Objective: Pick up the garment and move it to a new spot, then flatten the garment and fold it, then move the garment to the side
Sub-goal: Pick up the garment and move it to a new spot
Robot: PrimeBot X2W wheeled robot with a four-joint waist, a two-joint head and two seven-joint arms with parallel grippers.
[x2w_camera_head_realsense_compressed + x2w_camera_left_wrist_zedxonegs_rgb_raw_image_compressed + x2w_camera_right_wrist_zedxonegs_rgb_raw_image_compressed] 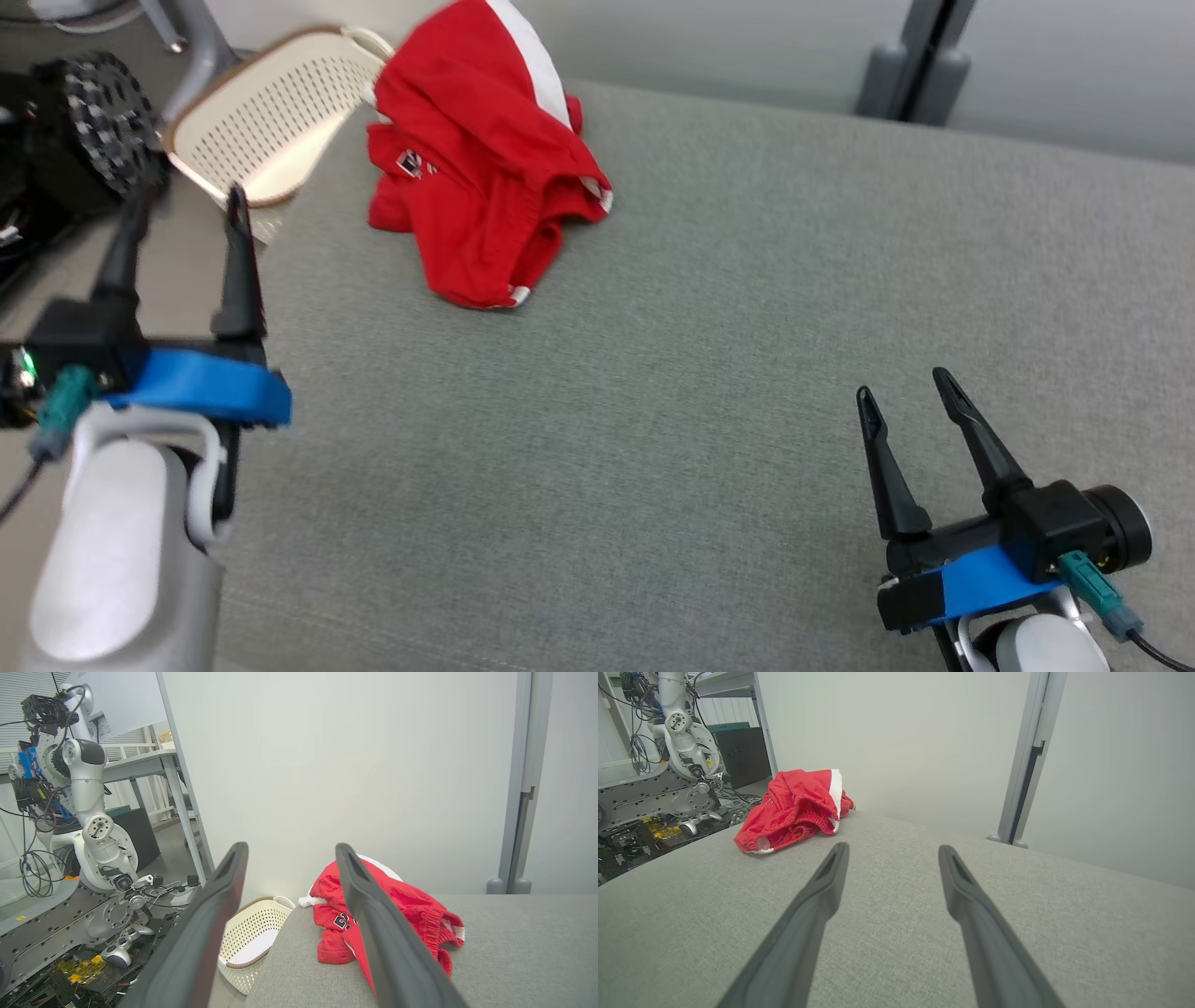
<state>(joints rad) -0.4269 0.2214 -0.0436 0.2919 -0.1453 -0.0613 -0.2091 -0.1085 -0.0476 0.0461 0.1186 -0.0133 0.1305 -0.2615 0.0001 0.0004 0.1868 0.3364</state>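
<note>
The left jaws and the right jaws both stand released, gripping nothing. The red garment (481, 177) lies crumpled on the grey fabric surface (700, 373), ahead of the left jaws and slightly to their right, and well ahead-left of the right jaws. A cream basket (271, 121) sits just beyond the left jaws, apparently off the surface's edge.

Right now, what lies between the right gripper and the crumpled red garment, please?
Only bare grey fabric surface, from right gripper to red garment, in head view.
</note>
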